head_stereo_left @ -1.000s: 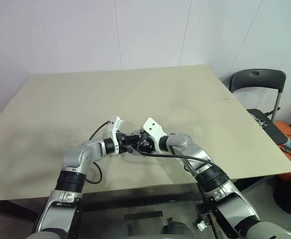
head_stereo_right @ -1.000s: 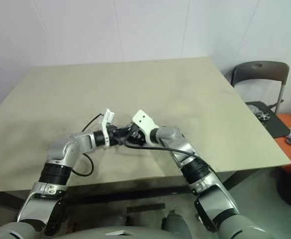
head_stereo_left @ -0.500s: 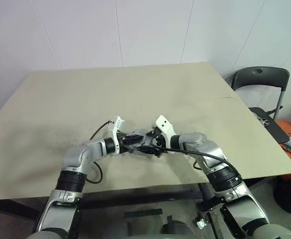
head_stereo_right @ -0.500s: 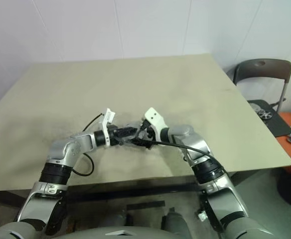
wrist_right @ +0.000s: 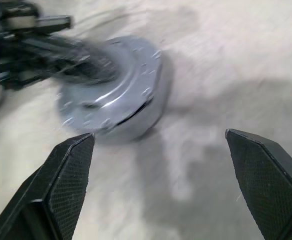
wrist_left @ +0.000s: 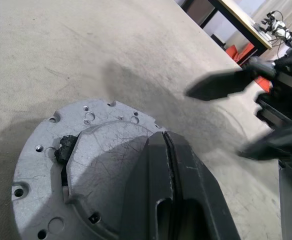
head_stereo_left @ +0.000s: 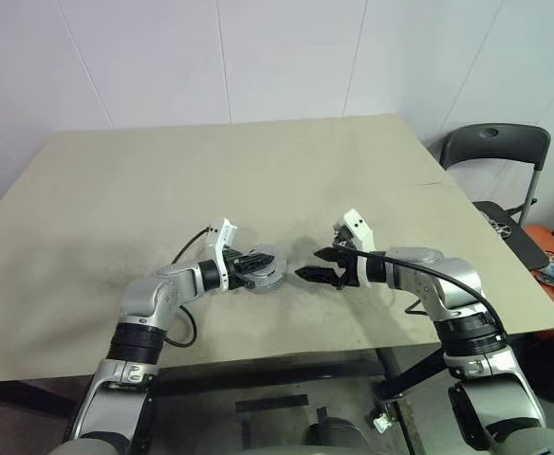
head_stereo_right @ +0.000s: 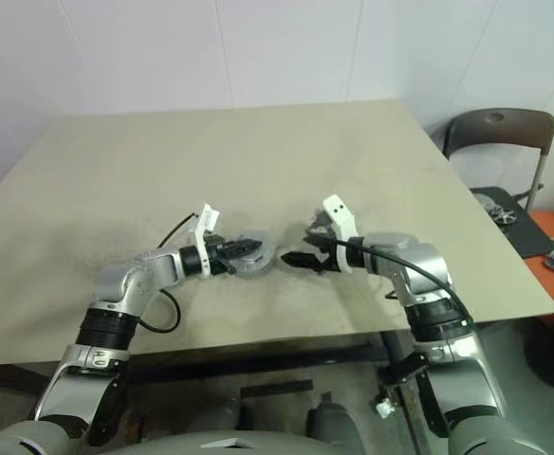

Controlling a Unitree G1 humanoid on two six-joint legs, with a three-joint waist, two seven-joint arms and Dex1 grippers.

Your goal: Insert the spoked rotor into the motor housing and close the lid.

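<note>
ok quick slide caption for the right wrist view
Open right end effector faces the lid seated on the motor housing, with the left end effector on top.

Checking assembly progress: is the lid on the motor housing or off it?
On. The lid sits atop the motor housing, and no coils show. A dark gap at one edge suggests it may not be fully seated.

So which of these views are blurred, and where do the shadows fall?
Right wrist view: the lid on the motor housing and the left gripper are smeared, while the right gripper's own fingers stay crisp. Left wrist view: the lid is sharp; the right gripper beyond is soft, a shadow darkening the table behind the lid. Eye views: even light, no glare.
</note>
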